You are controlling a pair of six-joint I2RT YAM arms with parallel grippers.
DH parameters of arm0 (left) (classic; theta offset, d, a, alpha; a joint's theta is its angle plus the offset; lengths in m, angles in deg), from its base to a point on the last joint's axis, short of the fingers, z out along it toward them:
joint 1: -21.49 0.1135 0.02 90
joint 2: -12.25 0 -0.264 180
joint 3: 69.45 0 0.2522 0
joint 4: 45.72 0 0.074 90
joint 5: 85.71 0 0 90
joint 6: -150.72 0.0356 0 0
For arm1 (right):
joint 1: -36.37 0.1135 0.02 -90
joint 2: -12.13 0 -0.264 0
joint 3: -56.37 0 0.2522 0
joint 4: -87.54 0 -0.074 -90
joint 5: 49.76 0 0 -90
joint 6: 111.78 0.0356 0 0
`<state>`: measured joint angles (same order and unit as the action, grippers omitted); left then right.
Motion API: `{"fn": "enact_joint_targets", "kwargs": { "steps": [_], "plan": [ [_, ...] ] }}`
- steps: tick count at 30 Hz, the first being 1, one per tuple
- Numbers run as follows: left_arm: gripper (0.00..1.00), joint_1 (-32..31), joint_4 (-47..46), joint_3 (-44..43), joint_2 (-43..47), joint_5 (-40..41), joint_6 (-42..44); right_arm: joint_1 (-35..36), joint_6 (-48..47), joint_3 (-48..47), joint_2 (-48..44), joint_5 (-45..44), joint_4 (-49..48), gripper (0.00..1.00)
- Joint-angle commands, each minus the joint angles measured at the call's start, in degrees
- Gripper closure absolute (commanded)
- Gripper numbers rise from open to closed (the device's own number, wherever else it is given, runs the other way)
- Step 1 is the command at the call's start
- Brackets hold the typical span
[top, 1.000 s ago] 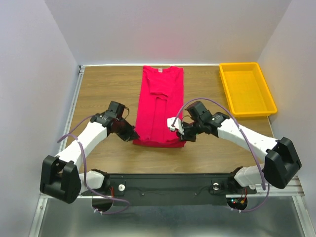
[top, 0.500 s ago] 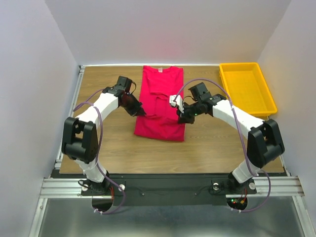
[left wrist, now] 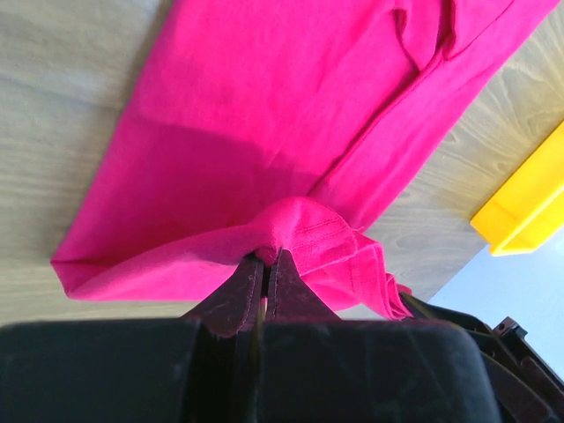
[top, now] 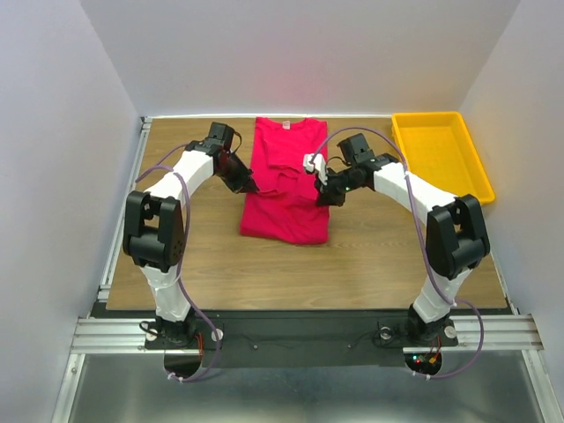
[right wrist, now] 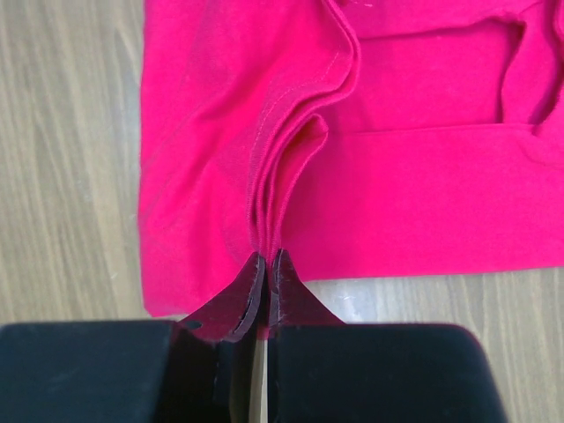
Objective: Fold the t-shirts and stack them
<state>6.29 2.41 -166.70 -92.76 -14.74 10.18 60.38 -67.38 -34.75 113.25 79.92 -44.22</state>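
The crimson-pink t-shirt (top: pixel 284 218) lies lengthwise in the middle of the table, collar at the far edge. Its near part is doubled over, leaving a folded edge nearest the arms. My left gripper (top: pixel 252 188) is shut on a bunched hem corner at the shirt's left side. My right gripper (top: pixel 322 197) is shut on the stacked hem layers at its right side. The left wrist view has the t-shirt (left wrist: pixel 264 106) pinched at my left gripper (left wrist: pixel 267 260). In the right wrist view several cloth layers of the t-shirt (right wrist: pixel 423 194) run into my right gripper (right wrist: pixel 267 257).
A yellow plastic tray (top: pixel 439 163) stands at the back right of the wooden table (top: pixel 201 255); a corner of the tray (left wrist: pixel 529 211) shows in the left wrist view. White walls close in the left, right and far sides.
Both grippers have carried the shirt's near hem away from the arm bases toward the collar. The shirt's visible length has shortened as its lower part folded over.
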Motion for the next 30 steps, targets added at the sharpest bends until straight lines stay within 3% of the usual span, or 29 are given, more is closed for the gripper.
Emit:
{"fn": "enact_joint_targets", "kwargs": {
  "steps": [1, 17, 30],
  "plan": [
    [1.0, 1.05, 0.96, -4.14, -0.89, -0.39, 2.29, -0.98, 0.16, -4.55, 1.62, 1.36, -0.47, 1.0],
    [1.0, 1.93, 3.33, -19.42, -12.05, -1.89, 5.01, -3.62, 4.03, -14.56, 10.4, -1.18, -0.55, 0.99],
    [1.0, 2.81, 2.81, -26.64, -18.73, -3.47, 4.93, -5.99, 7.02, -21.78, 16.21, -2.59, -0.55, 0.99]
  ]
}}
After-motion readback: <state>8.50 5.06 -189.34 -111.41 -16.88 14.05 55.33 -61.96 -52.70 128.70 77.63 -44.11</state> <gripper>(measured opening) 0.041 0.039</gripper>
